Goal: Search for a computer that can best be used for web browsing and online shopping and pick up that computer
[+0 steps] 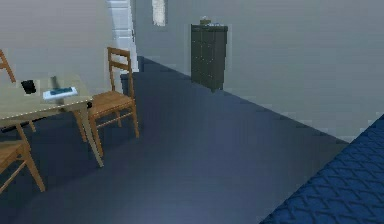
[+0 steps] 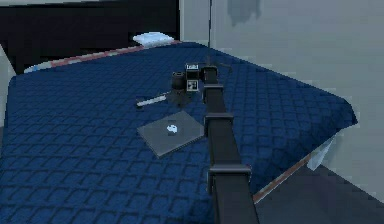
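Arm (image 2: 222,140) stretched over a blue bed (image 2: 70,130) with a grey laptop (image 2: 172,136).
Gripper (image 2: 160,97) hangs just beyond the laptop; whether it holds anything, I cannot tell.

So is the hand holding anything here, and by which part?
Cannot be told: the hand shows against the blue bed, with the closed grey laptop lying flat nearby.

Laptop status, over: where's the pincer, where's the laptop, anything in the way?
Pincer out above bed, cannot tell if it holds anything. Grey laptop lies closed on it, beside the arm. Nothing on top of it.
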You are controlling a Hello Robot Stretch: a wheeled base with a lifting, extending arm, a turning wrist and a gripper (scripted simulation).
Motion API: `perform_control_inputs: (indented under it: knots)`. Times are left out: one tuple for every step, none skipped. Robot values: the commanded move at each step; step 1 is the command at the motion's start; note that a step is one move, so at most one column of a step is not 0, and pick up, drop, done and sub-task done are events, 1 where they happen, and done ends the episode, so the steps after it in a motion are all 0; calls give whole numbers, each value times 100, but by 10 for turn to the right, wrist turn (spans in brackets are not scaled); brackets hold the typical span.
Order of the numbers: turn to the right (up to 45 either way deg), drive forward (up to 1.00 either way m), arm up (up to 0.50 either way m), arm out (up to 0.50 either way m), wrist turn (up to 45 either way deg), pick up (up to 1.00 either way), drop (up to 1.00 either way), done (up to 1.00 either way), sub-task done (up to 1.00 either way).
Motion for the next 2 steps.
perform_control_inputs:
  knots:
    - [0,0,-30,0,0,0,0,0,0]
    - [0,0,0,0,0,100,0,0,0]
